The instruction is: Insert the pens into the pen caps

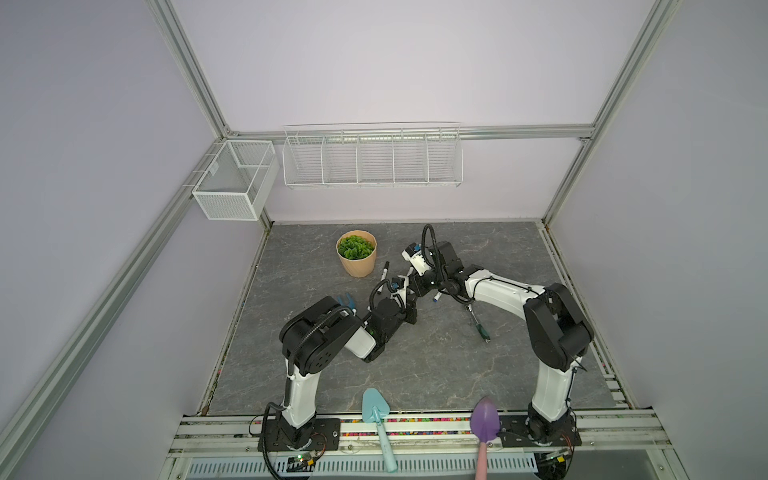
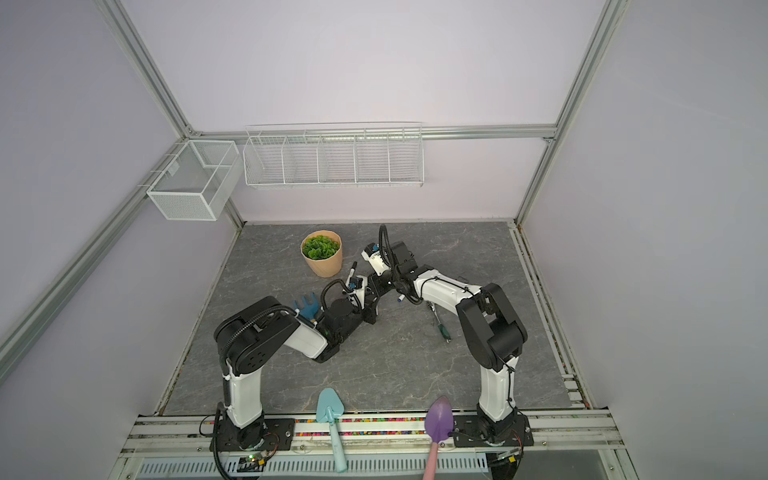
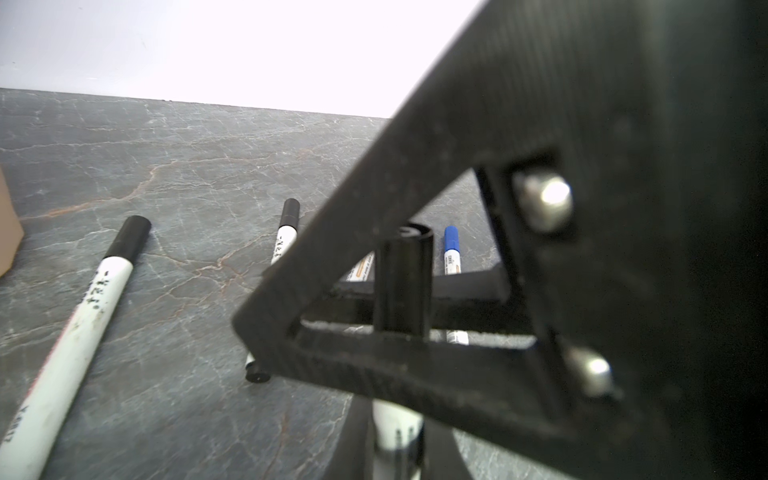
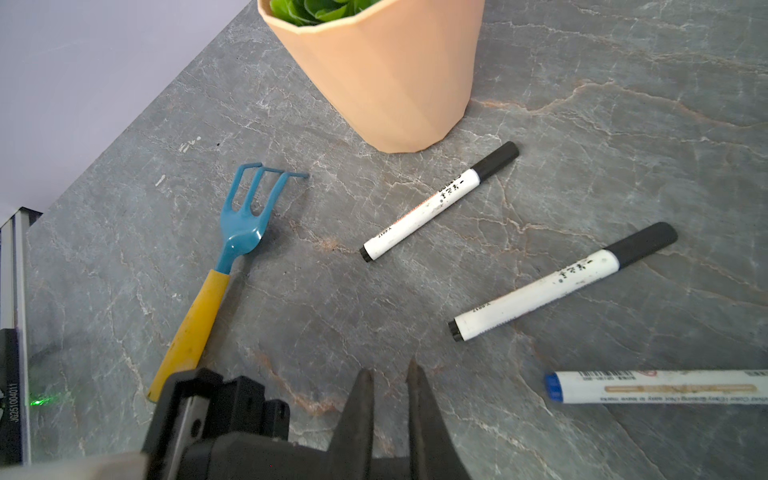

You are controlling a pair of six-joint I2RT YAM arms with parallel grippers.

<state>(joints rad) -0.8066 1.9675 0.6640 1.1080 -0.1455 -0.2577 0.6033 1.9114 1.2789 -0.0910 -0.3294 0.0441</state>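
My left gripper (image 3: 395, 451) is shut on a white pen (image 3: 397, 428) that points up, away from the table. In line above it stands a black pen cap (image 3: 403, 282), set between the black frame fingers (image 3: 374, 361) of my right gripper, which is shut on it. That frame hides where cap and pen meet. In both top views the left gripper (image 1: 409, 309) and right gripper (image 1: 423, 286) meet mid-table. In the right wrist view the right gripper (image 4: 390, 370) shows a narrow slot. Two black-capped pens (image 4: 436, 203) (image 4: 561, 282) and a blue-plugged pen (image 4: 660, 386) lie on the stone top.
A tan pot with a green plant (image 1: 356, 253) stands behind the grippers. A blue rake with a yellow handle (image 4: 232, 232) lies to the left, and a green-handled ratchet (image 1: 480, 326) under the right arm. Teal (image 1: 376, 409) and purple (image 1: 484, 419) trowels rest at the front edge.
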